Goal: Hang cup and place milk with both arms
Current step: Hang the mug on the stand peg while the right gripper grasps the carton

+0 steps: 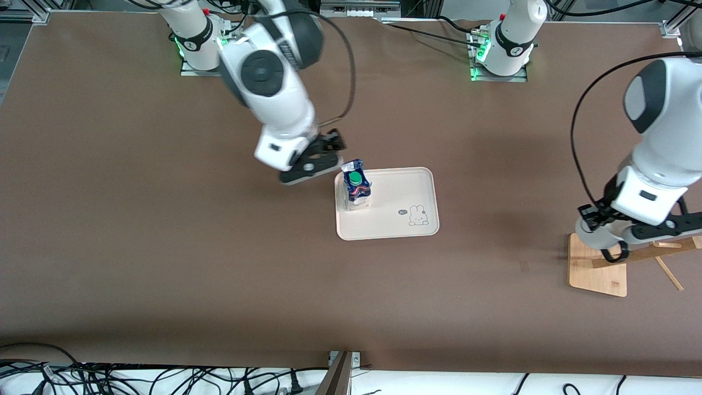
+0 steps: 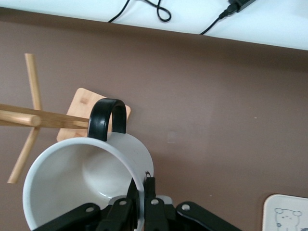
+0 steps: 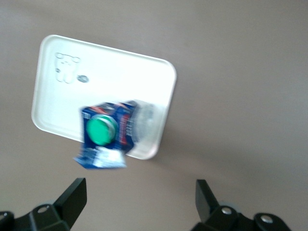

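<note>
The white cup [image 1: 593, 235] is held over the wooden rack's base [image 1: 598, 274] at the left arm's end of the table. My left gripper [image 1: 594, 215] is shut on the cup's rim [image 2: 137, 180], one finger inside and one outside. The cup's black handle [image 2: 108, 118] is over the rack's base too, away from the tips of the wooden pegs. The milk carton [image 1: 356, 186] stands upright in the corner of the cream tray [image 1: 406, 189] nearest the right arm. My right gripper [image 1: 322, 156] is open and empty, well above the carton [image 3: 108, 130] and still short of it.
The tray [image 3: 120, 72] has a rabbit drawing [image 1: 418, 215] at the corner nearer the front camera. The rack has slanted wooden pegs [image 1: 669, 272]. Cables lie along the table's front edge [image 1: 164, 378].
</note>
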